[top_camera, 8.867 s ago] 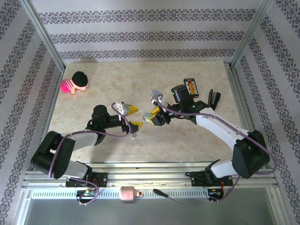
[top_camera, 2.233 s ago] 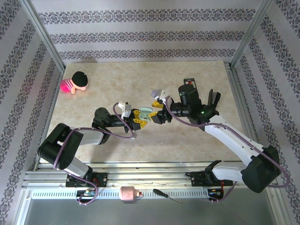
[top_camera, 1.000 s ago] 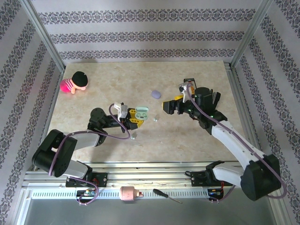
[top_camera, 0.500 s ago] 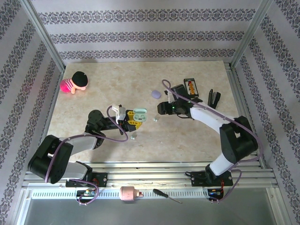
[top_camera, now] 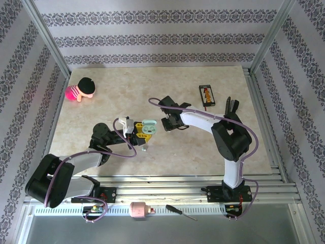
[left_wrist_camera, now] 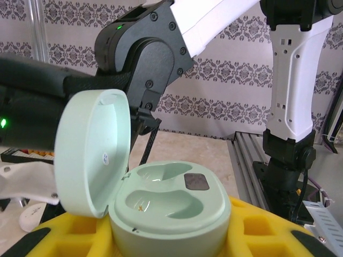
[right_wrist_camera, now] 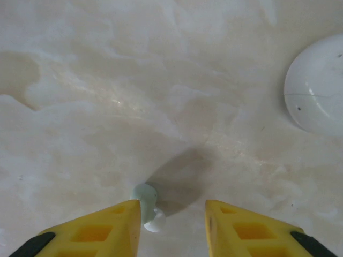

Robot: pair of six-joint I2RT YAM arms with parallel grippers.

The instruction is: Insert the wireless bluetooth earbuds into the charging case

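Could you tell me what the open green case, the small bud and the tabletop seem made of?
The case looks like pale green plastic: smooth, moulded, matte. The bud is probably plastic too, pale and rounded with a slight sheen. The tabletop is veined beige, marble-look and faintly shiny; stone or laminate, I cannot tell.

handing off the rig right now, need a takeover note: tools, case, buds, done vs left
Left tool: shut on the charging case, lid open.
Right tool: open, tips down at the table, straddling a pale green earbud that lies beside one finger, not yet gripped.
Done: case is open and presented; both wells look empty.
Left: grip that earbud, seat it in a well, then fill the other well.
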